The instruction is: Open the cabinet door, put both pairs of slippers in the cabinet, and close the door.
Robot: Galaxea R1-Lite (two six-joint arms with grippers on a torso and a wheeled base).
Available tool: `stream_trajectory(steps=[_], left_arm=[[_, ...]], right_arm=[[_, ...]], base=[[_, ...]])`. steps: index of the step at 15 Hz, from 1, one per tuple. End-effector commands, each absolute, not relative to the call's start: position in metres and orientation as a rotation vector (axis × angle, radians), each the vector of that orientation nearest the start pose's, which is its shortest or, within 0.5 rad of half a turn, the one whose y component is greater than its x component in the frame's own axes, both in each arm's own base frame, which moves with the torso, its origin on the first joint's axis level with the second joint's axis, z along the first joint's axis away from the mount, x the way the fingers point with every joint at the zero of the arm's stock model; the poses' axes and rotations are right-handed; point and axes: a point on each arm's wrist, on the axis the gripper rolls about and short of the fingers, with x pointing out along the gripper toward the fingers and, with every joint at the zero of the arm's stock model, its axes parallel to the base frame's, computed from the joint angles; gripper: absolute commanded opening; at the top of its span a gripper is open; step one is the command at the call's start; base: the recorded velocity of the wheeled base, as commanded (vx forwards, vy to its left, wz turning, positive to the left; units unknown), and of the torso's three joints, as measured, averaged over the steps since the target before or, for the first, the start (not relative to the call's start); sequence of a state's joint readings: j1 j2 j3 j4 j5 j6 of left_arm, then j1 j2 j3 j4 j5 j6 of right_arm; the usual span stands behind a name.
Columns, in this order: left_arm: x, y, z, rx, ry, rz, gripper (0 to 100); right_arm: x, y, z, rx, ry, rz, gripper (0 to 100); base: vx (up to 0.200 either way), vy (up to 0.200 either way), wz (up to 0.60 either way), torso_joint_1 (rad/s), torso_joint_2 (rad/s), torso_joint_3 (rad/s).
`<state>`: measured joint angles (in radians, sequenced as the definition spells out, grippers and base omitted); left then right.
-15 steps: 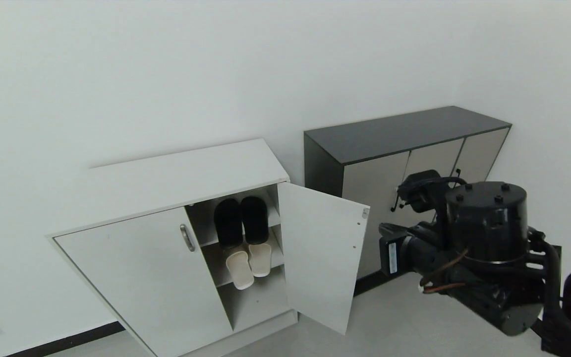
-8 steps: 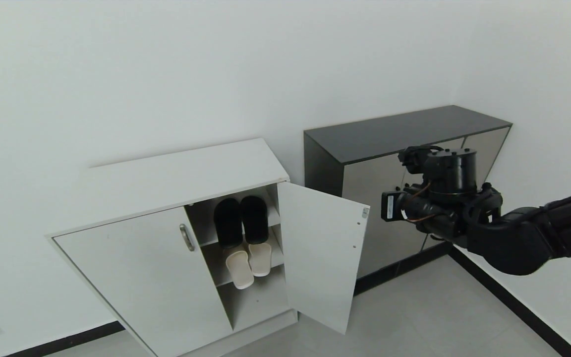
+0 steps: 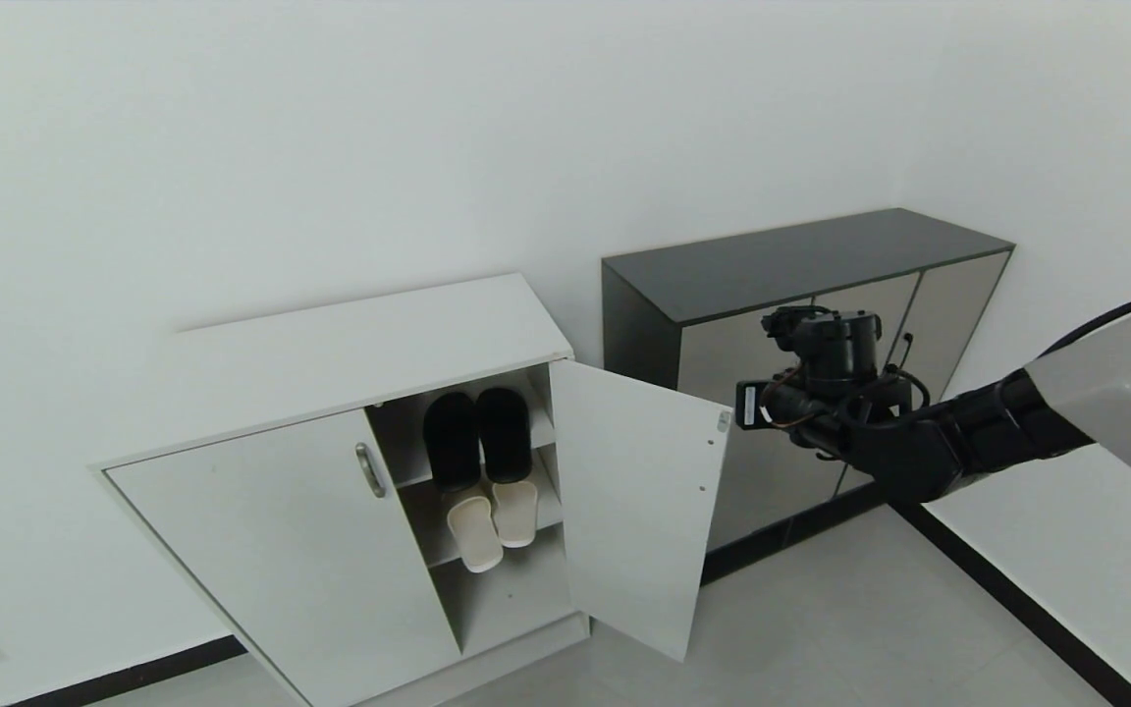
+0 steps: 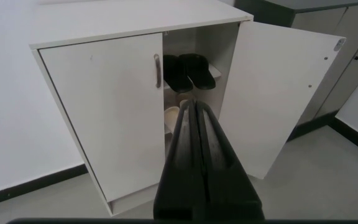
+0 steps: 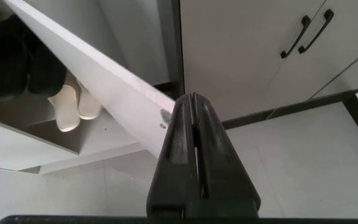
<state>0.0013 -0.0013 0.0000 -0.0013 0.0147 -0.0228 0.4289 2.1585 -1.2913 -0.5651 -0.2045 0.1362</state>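
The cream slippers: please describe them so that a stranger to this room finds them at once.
Find the low white cabinet against the wall, left of the dark-topped cabinet, and look inside past its open door. The cream slippers lie side by side on the second shelf down. The black slippers sit on the shelf directly above; the cream pair is the pale, lower one.
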Motion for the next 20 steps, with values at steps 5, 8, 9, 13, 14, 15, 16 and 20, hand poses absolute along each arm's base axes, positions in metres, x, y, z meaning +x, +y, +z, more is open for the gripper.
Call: stream_trajectory(steps=[5,8,9,13,14,15,16,20], left_arm=[[-0.023,0.000,0.076,-0.023,-0.002,0.015,0],[-0.023,0.000,0.076,-0.021,-0.002,0.015,0],[-0.023,0.000,0.076,-0.021,-0.002,0.015,0],[-0.023,0.000,0.076,-0.021,-0.002,0.015,0],[-0.023,0.000,0.076,-0.021,-0.002,0.015,0],[-0.023,0.000,0.076,-0.021,-0.002,0.015,0],[-0.023,0.000,0.076,-0.021,-0.002,0.015,0],[-0.023,0.000,0.076,-0.021,-0.002,0.014,0]], right_arm=[[0.421,0.181,0.111,0.041,0.321,0.211,0],[0.423,0.182,0.110,0.043,0.322,0.223,0],[0.423,0.183,0.110,0.043,0.322,0.225,0],[0.428,0.185,0.111,0.046,0.308,0.228,0],[0.428,0.186,0.111,0.046,0.308,0.229,0],[0.427,0.187,0.110,0.044,0.311,0.232,0],[0.427,0.187,0.110,0.044,0.311,0.231,0],[0.426,0.189,0.108,0.034,0.329,0.236,0]], base=[[0.000,0.000,0.00,0.000,0.00,0.000],[0.000,0.000,0.00,0.000,0.00,0.000],[0.000,0.000,0.00,0.000,0.00,0.000],[0.000,0.000,0.00,0.000,0.00,0.000],[0.000,0.000,0.00,0.000,0.00,0.000],[0.000,0.000,0.00,0.000,0.00,0.000],[0.000,0.000,0.00,0.000,0.00,0.000],[0.000,0.000,0.00,0.000,0.00,0.000]])
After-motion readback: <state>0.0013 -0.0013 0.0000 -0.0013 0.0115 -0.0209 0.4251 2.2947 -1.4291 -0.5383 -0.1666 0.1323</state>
